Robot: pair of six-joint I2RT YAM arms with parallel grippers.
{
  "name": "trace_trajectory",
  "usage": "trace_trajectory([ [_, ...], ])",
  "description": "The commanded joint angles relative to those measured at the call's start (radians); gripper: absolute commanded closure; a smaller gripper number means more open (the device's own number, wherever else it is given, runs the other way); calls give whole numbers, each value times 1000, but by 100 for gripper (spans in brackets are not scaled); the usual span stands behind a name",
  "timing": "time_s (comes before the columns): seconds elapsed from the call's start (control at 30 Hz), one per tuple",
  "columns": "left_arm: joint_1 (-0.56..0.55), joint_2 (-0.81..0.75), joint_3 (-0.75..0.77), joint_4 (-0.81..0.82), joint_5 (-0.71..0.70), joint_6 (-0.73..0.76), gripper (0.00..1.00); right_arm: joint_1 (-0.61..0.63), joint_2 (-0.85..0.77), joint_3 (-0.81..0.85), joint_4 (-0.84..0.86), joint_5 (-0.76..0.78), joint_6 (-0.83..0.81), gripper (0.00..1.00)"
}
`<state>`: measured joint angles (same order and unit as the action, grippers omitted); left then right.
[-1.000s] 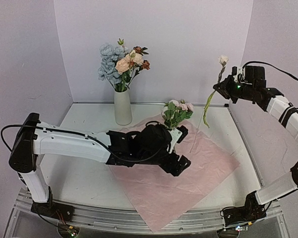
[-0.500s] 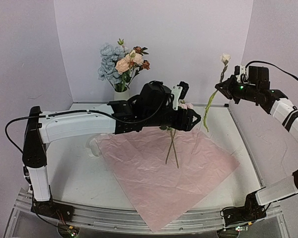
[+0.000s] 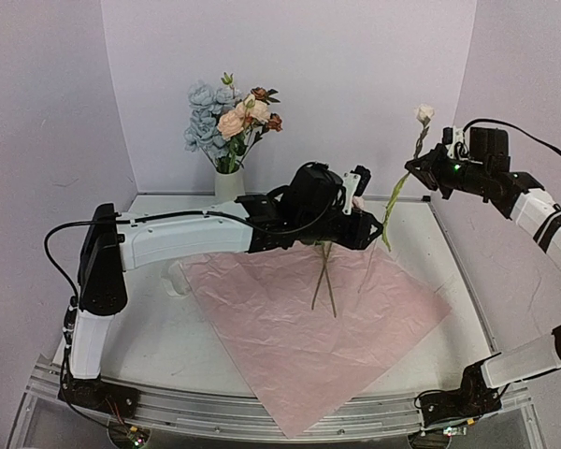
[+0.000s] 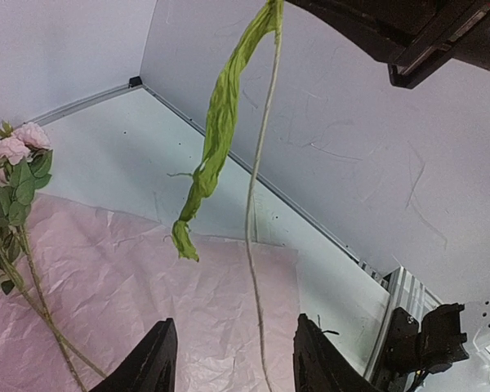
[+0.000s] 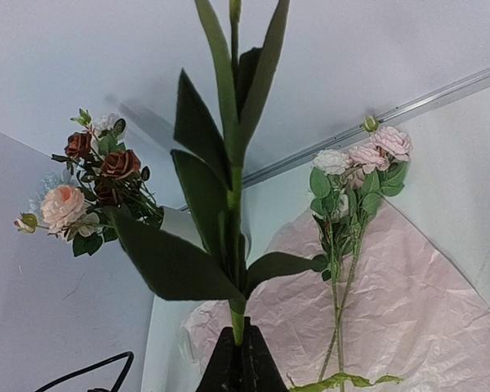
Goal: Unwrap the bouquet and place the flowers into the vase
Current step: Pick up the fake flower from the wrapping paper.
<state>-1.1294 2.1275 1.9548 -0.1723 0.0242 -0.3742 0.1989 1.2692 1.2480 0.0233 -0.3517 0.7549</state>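
Observation:
My right gripper [image 3: 419, 168] [image 5: 240, 359] is raised at the right and shut on the green stem of a long flower [image 3: 423, 114] with a cream bloom. Its thin lower stem [image 4: 257, 245] and limp leaf [image 4: 216, 131] hang down. My left gripper [image 3: 366, 208] [image 4: 233, 363] reaches across, open; the hanging stem sits between its fingers [image 4: 157, 359] without touching them. The off-white vase [image 3: 228, 183] at the back holds blue, peach and rust flowers [image 3: 226, 117]. Pink-bloomed flowers [image 3: 323, 271] [image 5: 355, 163] lie on the spread pink paper [image 3: 299, 337].
A pale crumpled lump [image 3: 175, 278] lies at the paper's left edge. The left arm [image 3: 187, 238] spans the table in front of the vase. Lilac walls close in at the back and both sides. A metal rail [image 3: 262, 421] runs along the near edge.
The left arm has risen off the paper and swung right to the hanging stem, and its jaws have narrowed. The pink flowers now lie uncovered. The right arm has barely moved.

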Motion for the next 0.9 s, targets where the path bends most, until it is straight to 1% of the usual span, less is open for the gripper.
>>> trace_trajectory([
  [0.0, 1, 7, 78, 23, -8, 33, 52, 4, -32, -16, 31, -14, 20, 100],
  [0.1, 0, 15, 86, 23, 1, 40, 53, 6, -34, -22, 32, -8, 23, 100],
  [0.2, 1, 22, 90, 23, 6, 47, 58, 10, -33, -24, 30, -1, 27, 100],
  [0.5, -1, 47, 96, 22, 13, 46, 58, 25, -25, -19, 31, 10, 40, 100],
  [0.63, -1, 48, 93, 21, 12, 50, 61, 33, -22, -18, 30, 11, 40, 100],
  [0.67, -1, 48, 92, 21, 14, 51, 62, 36, -20, -17, 31, 12, 41, 100],
  [0.77, -1, 49, 91, 22, 25, 55, 72, 39, -16, -16, 31, 14, 42, 100],
  [0.87, -2, 49, 88, 21, 43, 67, 86, 42, -10, -14, 32, 9, 42, 100],
])
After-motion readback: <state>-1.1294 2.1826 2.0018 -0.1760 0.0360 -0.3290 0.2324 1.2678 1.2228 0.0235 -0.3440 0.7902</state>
